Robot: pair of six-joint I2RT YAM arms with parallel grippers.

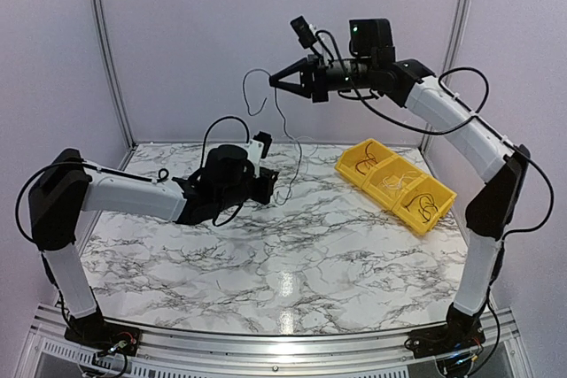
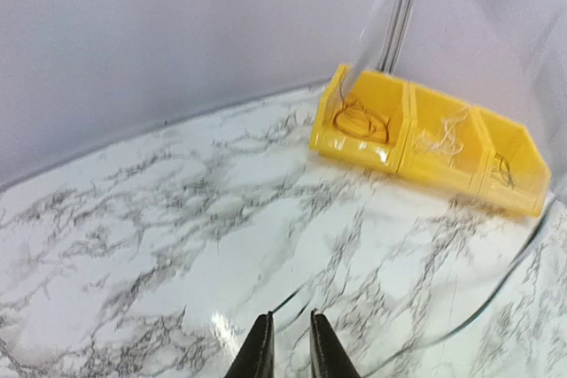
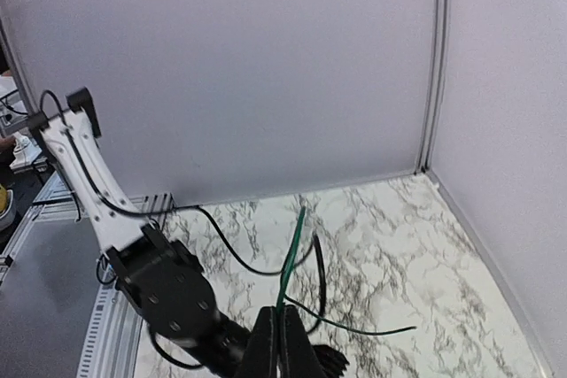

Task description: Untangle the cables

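Observation:
My right gripper (image 1: 273, 80) is raised high over the back of the table and is shut on thin cables (image 1: 285, 126) that hang from it. One strand curls out to the left, and another drops to my left gripper (image 1: 270, 185). In the right wrist view the gripper (image 3: 282, 316) pinches a thin green wire (image 3: 294, 245), with a black wire (image 3: 317, 272) looping beside it. In the left wrist view my left gripper (image 2: 291, 343) is low over the marble with its jaws a narrow gap apart. A thin wire (image 2: 294, 301) runs off to the right of them.
A row of three yellow bins (image 1: 394, 185) stands at the back right, each holding coiled wires; it also shows in the left wrist view (image 2: 425, 130). Grey walls enclose the marble table (image 1: 292, 263). The left arm's thick black cable (image 3: 221, 236) arcs below my right gripper.

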